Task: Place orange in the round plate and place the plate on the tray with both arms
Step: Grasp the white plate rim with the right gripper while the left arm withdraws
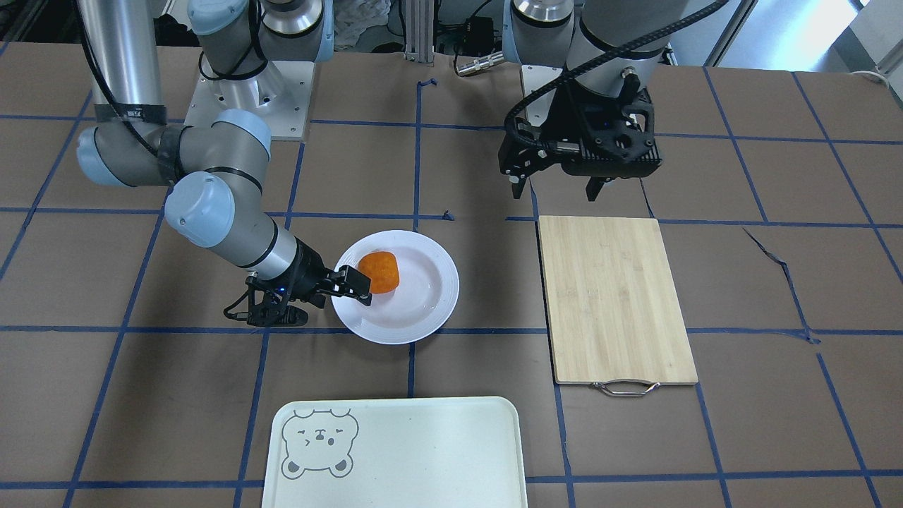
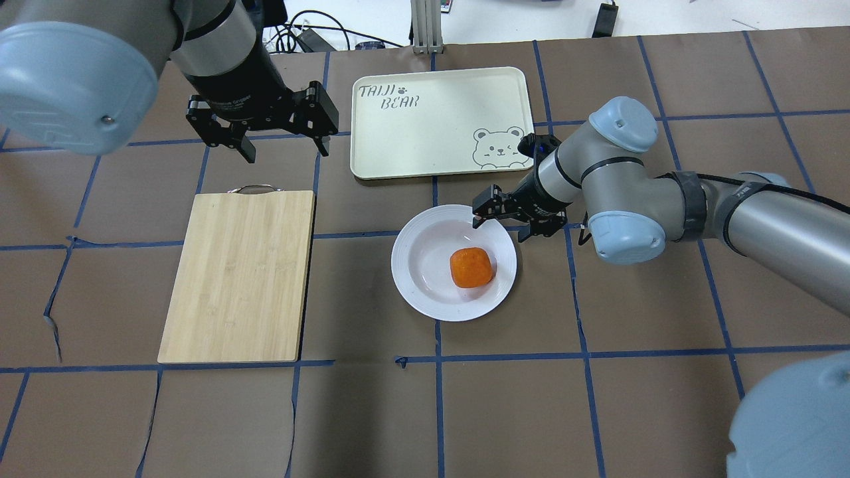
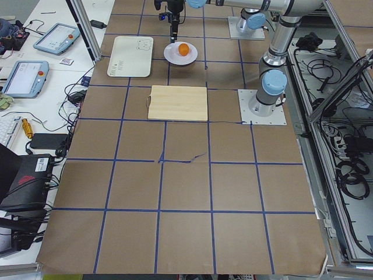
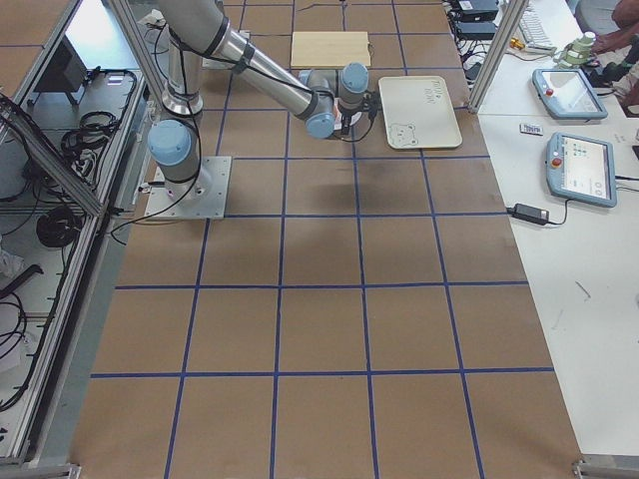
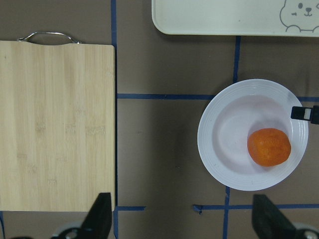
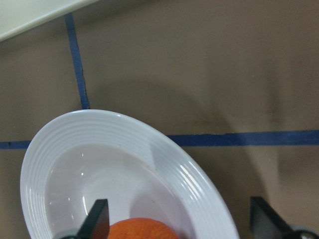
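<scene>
One dimpled orange [image 2: 471, 267] lies in the sunken centre of the glossy white round plate [image 2: 413, 279]. The right gripper [image 2: 501, 229], spread, straddles the plate's ribbed rim nearest the tray's [image 2: 425, 119] bear corner. The left gripper [image 2: 284, 146], spread, hangs high beside the bamboo cutting board [image 2: 239, 272].

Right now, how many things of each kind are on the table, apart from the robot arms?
Orange: 1
Round plate: 1
Tray: 1
Bamboo cutting board: 1
Total: 4
</scene>
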{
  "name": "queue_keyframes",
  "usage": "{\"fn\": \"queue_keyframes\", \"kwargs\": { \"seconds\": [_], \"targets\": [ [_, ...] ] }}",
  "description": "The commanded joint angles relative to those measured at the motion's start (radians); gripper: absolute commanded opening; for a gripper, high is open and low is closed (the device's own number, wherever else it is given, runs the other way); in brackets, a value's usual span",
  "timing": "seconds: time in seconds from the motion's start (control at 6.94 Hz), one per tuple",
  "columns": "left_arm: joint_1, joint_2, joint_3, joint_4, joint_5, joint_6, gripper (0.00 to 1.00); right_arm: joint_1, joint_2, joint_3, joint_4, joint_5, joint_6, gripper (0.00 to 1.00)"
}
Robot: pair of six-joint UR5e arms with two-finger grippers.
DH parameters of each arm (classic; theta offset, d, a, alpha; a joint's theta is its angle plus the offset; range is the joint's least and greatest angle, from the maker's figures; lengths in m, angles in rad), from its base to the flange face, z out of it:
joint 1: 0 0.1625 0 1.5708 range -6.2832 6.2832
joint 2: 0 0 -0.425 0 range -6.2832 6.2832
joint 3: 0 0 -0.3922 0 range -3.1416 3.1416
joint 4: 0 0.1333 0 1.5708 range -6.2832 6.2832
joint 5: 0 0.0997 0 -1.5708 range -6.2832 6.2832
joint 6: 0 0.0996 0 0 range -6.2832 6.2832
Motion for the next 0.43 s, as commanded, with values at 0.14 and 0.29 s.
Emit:
{"fn": "queue_keyframes", "kwargs": {
  "seconds": [0.14, 0.29],
  "targets": [
    [0.053, 0.017, -0.009, 0.015, 0.003, 0.062, 1.00, 0.006, 0.030, 0.077, -0.089, 0.006, 0.008, 1.00],
    [0.053, 0.019, -0.009, 0.015, 0.005, 0.062, 1.00, 0.007, 0.033, 0.080, -0.094, 0.008, 0.018, 1.00]
  ]
}}
